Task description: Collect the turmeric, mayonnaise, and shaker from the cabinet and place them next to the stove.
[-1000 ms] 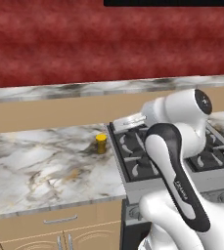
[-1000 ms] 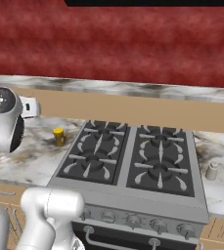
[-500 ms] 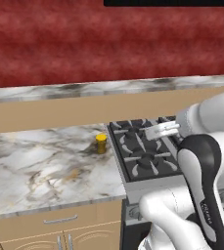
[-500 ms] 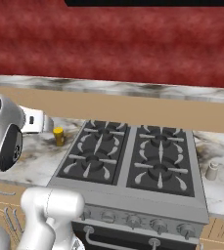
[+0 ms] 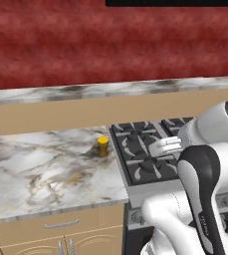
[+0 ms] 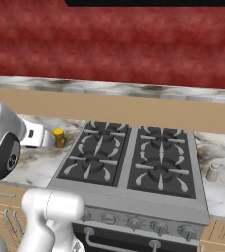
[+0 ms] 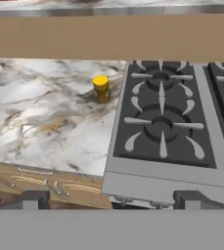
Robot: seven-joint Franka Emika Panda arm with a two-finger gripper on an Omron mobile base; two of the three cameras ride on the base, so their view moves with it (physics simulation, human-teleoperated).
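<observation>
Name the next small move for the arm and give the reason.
Probably turn away toward the cabinet for another jar: the turmeric already stands on the counter beside the stove, and the open gripper holds nothing.

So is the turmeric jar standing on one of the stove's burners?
No. In the hand view the turmeric stands upright on the marble counter, just left of the stove, off the grates.
</observation>
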